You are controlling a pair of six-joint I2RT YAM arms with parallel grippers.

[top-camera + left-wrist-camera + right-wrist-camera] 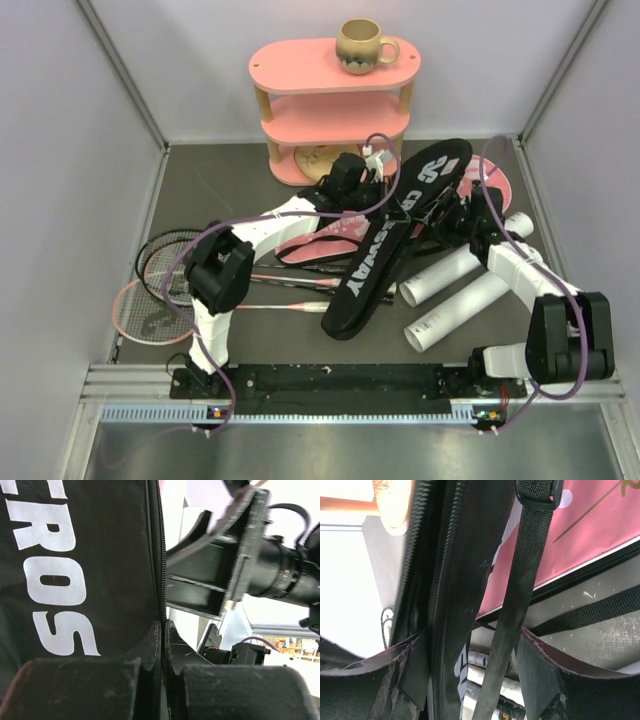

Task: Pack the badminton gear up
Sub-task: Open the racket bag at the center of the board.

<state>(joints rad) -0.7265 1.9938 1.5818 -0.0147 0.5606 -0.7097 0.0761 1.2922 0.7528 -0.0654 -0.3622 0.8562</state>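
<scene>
Dark bench (220,170), pale walls on three sides. Contents listed from the arm bases outward.

1. Rackets (160,285), pink and black frames. They lie flat, well apart from the left jaws on their near outer side. Not packed.
2. White tubes (455,272), two, side by side, just on the near side of the right jaws. Loose.
3. Black bag (375,260), lying diagonally, reached by both sets of jaws.
   - Left jaws: pressed together on the zip edge (161,555), whose toothed line runs straight up out of the pinch.
   - Right jaws: spread, with another zip edge of the bag and a black strap (520,595) standing between them. Neither is clearly pinched.
4. Pink bag (590,535), beyond the right jaws and partly under the black bag.
5. Pink shelf (335,120) with mug (360,45), past the left jaws. Not gear.

Handling note, as a judgement: the step looks like passing the black bag from the left jaws to the right. Hold the left pinch firm. Close the right jaws on the bag. Then open the left jaws.
</scene>
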